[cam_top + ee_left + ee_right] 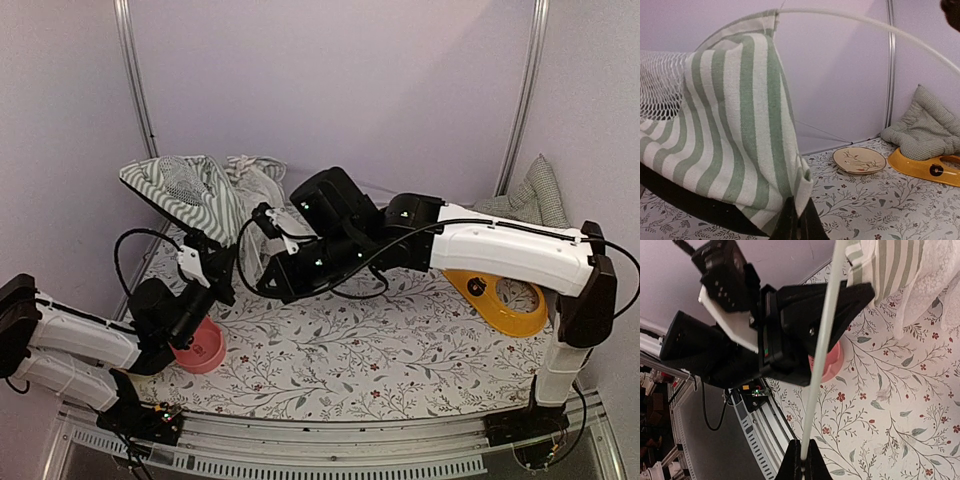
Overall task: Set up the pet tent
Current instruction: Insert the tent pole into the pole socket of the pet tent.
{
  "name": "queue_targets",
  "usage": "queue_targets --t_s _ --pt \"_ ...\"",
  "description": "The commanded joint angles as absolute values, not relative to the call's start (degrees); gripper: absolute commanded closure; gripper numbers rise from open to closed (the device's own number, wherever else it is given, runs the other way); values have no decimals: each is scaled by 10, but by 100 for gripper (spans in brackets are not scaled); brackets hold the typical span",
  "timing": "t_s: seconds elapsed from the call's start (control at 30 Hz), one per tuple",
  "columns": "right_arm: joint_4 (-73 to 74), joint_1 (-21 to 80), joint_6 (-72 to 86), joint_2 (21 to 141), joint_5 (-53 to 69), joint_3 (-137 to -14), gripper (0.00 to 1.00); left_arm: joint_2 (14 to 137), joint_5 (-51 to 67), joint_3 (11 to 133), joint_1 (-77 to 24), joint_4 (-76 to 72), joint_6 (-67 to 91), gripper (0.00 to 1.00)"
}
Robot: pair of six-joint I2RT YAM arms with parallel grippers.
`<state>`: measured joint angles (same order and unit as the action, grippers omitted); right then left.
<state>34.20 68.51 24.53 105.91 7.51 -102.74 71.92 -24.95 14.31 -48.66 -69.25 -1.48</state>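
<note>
The pet tent (195, 195) lies half collapsed at the back left, green-and-white striped, with netting (660, 85) on its side. My left gripper (800, 226) is shut on a lower corner of the striped fabric (730, 125) and holds it up off the mat. My right gripper (802, 467) is shut on a thin white pole (822, 355). That pole runs up past the left gripper's black body (805, 325) into the fabric's sleeve (860, 260). In the left wrist view the pole (865, 22) arches over the top. Both grippers (222, 268) (268, 222) meet beside the tent.
A pink bowl (200, 350) sits by the left arm at the front left. A yellow feeder stand (505, 300) and a checked cushion (530, 200) are at the back right. A beige plate (859, 160) lies on the floral mat (380, 340). Walls close in behind.
</note>
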Motion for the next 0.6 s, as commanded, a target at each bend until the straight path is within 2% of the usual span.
queue_targets --t_s 0.0,0.27,0.57 --pt "179 631 222 1091 49 -1108 100 708 -287 116 -549 -666 0 100" --pt "125 609 224 1128 47 -1172 100 701 -334 100 -597 -651 4 100" --pt "114 602 252 1165 63 -1205 100 692 -335 122 -616 -600 5 100"
